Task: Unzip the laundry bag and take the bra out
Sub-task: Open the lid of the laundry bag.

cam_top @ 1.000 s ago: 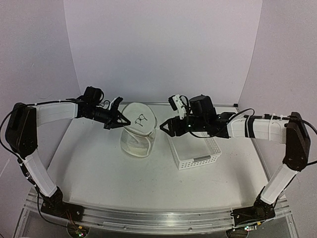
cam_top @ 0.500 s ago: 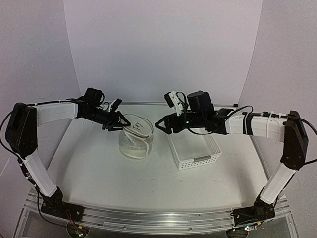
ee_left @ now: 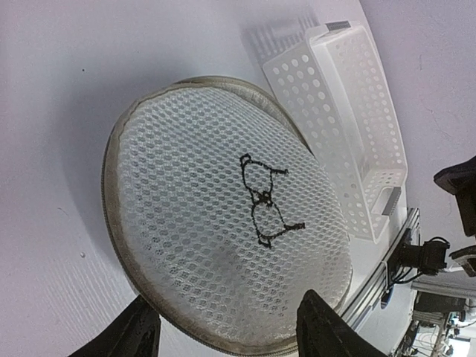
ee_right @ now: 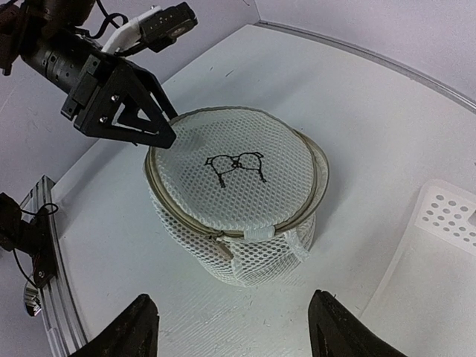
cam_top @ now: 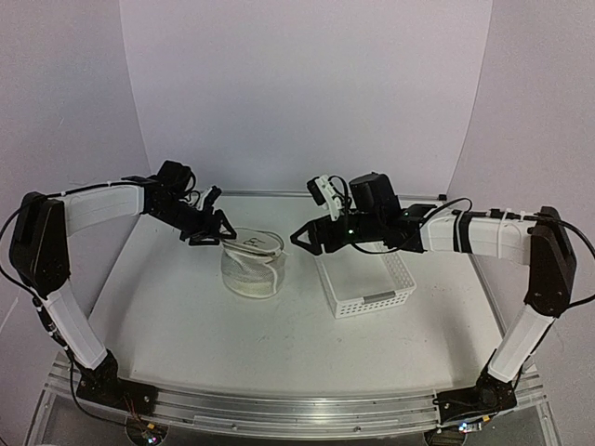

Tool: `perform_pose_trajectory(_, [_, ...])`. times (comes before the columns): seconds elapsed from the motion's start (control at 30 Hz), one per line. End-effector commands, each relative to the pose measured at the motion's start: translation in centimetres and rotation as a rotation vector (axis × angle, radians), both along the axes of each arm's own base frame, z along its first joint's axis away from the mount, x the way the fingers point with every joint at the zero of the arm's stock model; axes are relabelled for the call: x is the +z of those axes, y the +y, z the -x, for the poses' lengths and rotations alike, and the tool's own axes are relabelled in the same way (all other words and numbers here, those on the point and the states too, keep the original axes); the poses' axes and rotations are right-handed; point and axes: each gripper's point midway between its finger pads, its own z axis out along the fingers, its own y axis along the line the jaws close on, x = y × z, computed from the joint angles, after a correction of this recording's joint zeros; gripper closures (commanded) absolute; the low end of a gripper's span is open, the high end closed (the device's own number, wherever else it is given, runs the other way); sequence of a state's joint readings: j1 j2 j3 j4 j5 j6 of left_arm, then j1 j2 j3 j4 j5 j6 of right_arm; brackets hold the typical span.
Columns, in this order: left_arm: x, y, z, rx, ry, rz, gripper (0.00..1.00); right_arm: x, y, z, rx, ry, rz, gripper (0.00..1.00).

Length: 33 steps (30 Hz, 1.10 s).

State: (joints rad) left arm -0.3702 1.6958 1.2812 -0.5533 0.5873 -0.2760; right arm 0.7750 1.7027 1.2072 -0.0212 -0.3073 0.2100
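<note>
Tabletop (cam_top: 167, 297): laundry bag (ee_right: 238, 178) looked zipped, bra not visible; left gripper (ee_left: 230, 325) and right gripper (ee_right: 232, 320) both hung spread, empty.

Bag (ee_right: 238, 190): white honeycomb mesh, beige rim binding (ee_right: 152, 182), black line figure (ee_right: 236, 165) on lid, white zip tab (ee_right: 256, 232). Basket (cam_top: 372, 305), right of bag: white plastic, rows of round holes, grey tab at near end. Table (cam_top: 186, 325): white. Backdrop (cam_top: 307, 93): pale lilac. Left arm (cam_top: 98, 209), right arm (cam_top: 488, 237): white shells, black joints. Left gripper (cam_top: 223, 234), right gripper (cam_top: 299, 240): black. Near rail (cam_top: 279, 409): silver.
</note>
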Motion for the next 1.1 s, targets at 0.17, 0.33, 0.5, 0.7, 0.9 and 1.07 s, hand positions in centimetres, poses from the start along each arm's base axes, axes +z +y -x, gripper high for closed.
perform_pose_trajectory(0.17, [5.1, 0.7, -1.8, 0.028, -0.137, -0.033, 0.34, 1.6, 0.4, -0.3, 0.005, -0.029, -0.04, 0.29])
perform_pose_trajectory(0.33, [3.7, 1.4, -2.5, 0.08, -0.069, -0.04, 0.33, 1.4, 0.1, -0.1, -0.002, -0.025, -0.034, 0.29])
perform_pose_trajectory(0.5, [1.7, 1.9, -2.9, 0.132, 0.024, -0.027, 0.33, 1.3, 0.0, -0.1, -0.002, -0.021, -0.034, 0.29])
perform_pose_trajectory(0.7, [0.7, 1.8, -3.6, 0.162, 0.097, 0.043, 0.33, 1.3, 0.0, 0.0, -0.004, -0.022, -0.038, 0.29])
perform_pose_trajectory(0.9, [1.2, 1.5, -4.2, 0.161, 0.141, 0.206, 0.35, 1.0, -0.2, 0.1, -0.01, -0.017, -0.035, 0.29])
perform_pose_trajectory(1.07, [1.3, 0.9, -4.2, 0.142, 0.172, 0.273, 0.39, 0.9, -0.4, 0.2, -0.015, -0.015, -0.032, 0.29])
